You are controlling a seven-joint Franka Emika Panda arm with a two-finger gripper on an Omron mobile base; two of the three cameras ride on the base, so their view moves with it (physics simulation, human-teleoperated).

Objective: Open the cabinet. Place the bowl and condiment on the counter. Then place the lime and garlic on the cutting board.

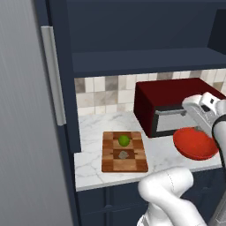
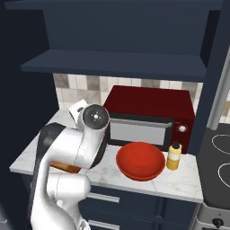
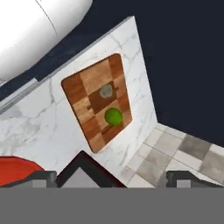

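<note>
Left to right: the cabinet (image 1: 26, 132) door is swung open, the lime (image 1: 124, 141) and garlic (image 1: 123, 155) are parked on the cutting board (image 1: 110, 164), then the bowl (image 2: 140, 161) and condiment (image 2: 174, 156) on the counter (image 2: 179, 180). Gripper (image 3: 111, 179) fingers are spread apart, nothing held. Looks basically finished; only pulling away is needed.

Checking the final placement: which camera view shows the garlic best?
The hand view: the garlic lies unobstructed on the cutting board, next to the lime. The left base view shows the garlic smaller, though clear. In the right base view the arm covers most of the board.
</note>
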